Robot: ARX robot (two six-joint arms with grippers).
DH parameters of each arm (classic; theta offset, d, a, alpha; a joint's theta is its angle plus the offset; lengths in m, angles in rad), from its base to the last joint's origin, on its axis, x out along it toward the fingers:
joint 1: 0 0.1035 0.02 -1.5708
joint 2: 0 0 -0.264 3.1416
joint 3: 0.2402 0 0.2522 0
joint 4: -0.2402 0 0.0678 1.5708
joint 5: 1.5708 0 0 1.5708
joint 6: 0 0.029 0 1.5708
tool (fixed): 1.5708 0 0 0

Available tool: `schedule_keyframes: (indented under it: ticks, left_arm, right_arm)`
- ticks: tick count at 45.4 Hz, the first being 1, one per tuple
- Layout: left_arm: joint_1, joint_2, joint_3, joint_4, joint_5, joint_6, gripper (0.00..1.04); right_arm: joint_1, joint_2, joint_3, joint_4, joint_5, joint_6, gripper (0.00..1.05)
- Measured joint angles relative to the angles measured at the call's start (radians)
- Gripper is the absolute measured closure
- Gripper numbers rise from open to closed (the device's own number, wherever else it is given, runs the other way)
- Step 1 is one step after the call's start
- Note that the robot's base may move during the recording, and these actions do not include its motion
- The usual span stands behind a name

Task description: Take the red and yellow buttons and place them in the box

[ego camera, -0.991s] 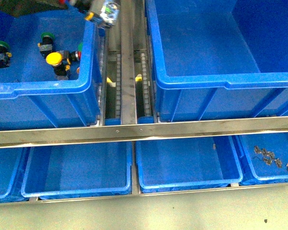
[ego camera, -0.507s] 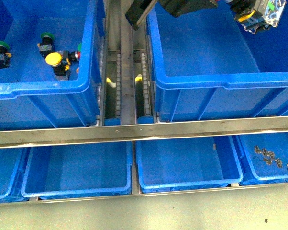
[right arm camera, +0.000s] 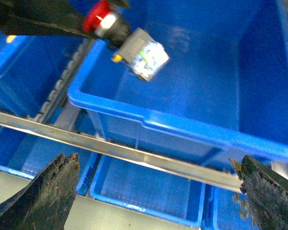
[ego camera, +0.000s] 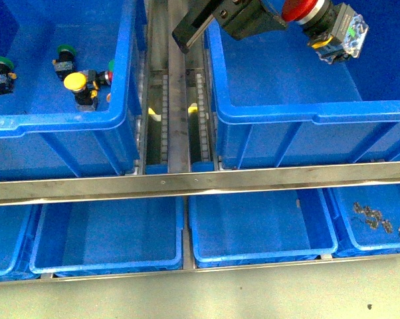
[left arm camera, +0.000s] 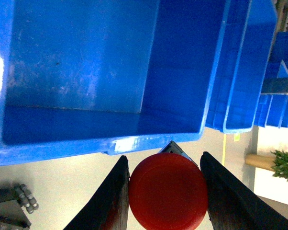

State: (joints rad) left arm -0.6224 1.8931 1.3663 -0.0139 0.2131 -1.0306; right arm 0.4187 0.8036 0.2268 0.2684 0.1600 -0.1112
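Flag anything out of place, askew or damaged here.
Nothing looks spilled or damaged. The red button hangs tilted in the left gripper over the box, as expected mid-carry. The yellow button lies in the left crate among green buttons, not yet picked.

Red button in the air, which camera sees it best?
The right wrist view: the whole red button shows there, cap and body, above the box. The front view cuts its cap at the top edge. The left wrist view shows mostly the cap between the fingers of the left pincer.
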Motion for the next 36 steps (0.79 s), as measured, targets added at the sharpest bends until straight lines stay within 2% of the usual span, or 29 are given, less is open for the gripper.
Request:
schedule_keyframes:
  ticks: [6, 17, 27, 36]
  left_arm:
    - [0.004, 0.008, 0.018, -0.026, -0.014, 0.035, 0.70]
    - [-0.011, 0.021, 0.066, -0.053, -0.031, 0.054, 0.70]
    - [-0.030, 0.027, 0.086, -0.072, -0.050, 0.053, 0.70]
    - [-0.043, 0.027, 0.096, -0.079, -0.056, 0.053, 0.70]
  right_arm:
    - [0.035, 0.202, 0.023, 0.178, -0.107, -0.190, 0.06]
    - [-0.032, 0.389, 0.045, 0.406, -0.183, -0.451, 0.06]
    - [-0.113, 0.554, 0.132, 0.527, -0.262, -0.569, 0.06]
    - [-0.155, 0.644, 0.209, 0.554, -0.290, -0.598, 0.06]
